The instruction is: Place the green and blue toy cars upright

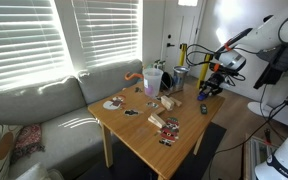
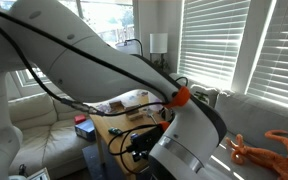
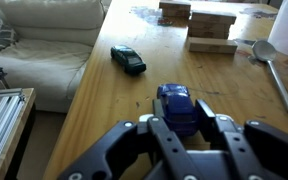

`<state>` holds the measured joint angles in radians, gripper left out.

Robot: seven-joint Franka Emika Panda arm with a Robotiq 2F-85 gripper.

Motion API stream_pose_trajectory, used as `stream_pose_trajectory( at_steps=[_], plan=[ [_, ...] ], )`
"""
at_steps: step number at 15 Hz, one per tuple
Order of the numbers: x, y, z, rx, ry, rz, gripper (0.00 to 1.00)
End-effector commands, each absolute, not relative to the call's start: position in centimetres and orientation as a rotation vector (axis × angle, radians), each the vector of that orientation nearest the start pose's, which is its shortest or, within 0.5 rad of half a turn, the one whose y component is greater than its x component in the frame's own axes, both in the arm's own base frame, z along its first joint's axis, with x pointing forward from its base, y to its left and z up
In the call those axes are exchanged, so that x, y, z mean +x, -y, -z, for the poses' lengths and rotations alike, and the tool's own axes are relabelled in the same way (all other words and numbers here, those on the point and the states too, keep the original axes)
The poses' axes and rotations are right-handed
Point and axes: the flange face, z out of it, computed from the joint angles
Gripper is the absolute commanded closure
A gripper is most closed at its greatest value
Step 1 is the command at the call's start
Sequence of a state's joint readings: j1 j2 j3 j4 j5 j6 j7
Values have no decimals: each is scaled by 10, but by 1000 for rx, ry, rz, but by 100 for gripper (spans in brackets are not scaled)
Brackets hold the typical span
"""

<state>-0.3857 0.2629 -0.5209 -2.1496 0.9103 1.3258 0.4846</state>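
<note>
In the wrist view the bright blue toy car (image 3: 177,104) stands on its wheels on the wooden table (image 3: 94,110), right between my fingers. My gripper (image 3: 181,128) has its fingers pressed against both sides of the car. The dark green toy car (image 3: 128,60) stands on its wheels further off to the left, near the table edge, apart from my gripper. In an exterior view my gripper (image 1: 212,88) hangs low over the table's far corner. In the other exterior view the arm (image 2: 174,110) hides the blue car.
Tan blocks (image 3: 210,40) lie beyond the blue car, with a spoon (image 3: 274,70) to their right. Cups (image 1: 152,80) stand near the table's edge and small pieces lie mid-table. A sofa (image 3: 44,50) runs along the table's left edge.
</note>
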Motion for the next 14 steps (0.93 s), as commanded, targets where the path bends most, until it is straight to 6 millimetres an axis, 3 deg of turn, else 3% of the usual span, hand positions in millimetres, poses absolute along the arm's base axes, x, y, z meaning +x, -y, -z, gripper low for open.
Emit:
stream_pose_trajectory(
  at_steps=[1, 7, 8, 9, 14],
  plan=[
    [369, 276, -304, -1343, -1589, -870, 88],
    [377, 260, -309, -1387, -1599, -857, 88],
    [378, 259, -312, -1399, -1591, -850, 38],
    [378, 259, -315, -1403, -1590, -836, 36],
    [374, 258, -346, -1477, -1569, -757, 1]
  ],
)
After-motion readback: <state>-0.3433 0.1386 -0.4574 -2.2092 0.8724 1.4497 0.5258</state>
